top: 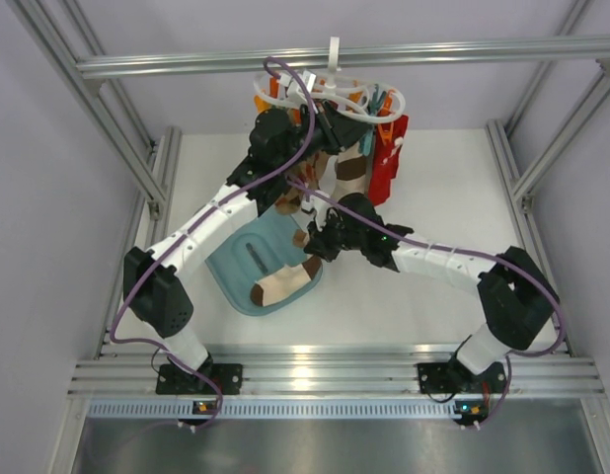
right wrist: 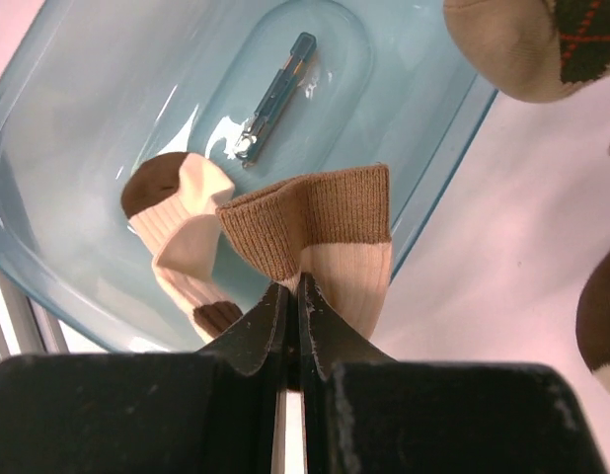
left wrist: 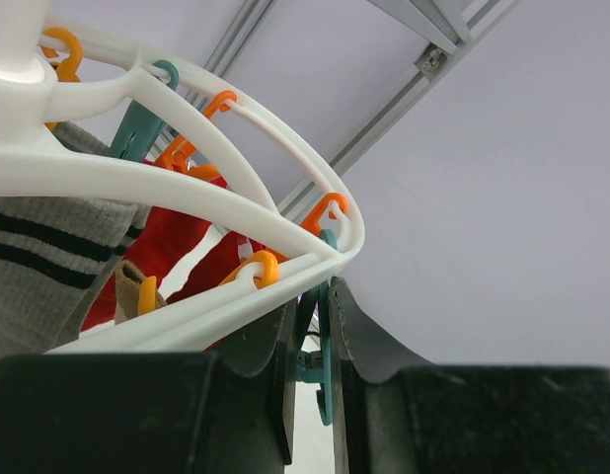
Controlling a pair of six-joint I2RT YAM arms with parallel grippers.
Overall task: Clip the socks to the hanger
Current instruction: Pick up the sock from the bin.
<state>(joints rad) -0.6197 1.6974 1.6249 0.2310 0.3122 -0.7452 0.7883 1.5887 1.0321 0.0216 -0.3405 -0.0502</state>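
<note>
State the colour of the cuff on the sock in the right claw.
Ribbed tan-brown cuff, best in the right wrist view.

The white tabletop spreads beneath both arms, edged by aluminium rails along its left and right sides. One thing rests directly on it: a translucent blue tray with rounded corners. It lies flat just under the right tool and reaches out to that tool's left.
</note>
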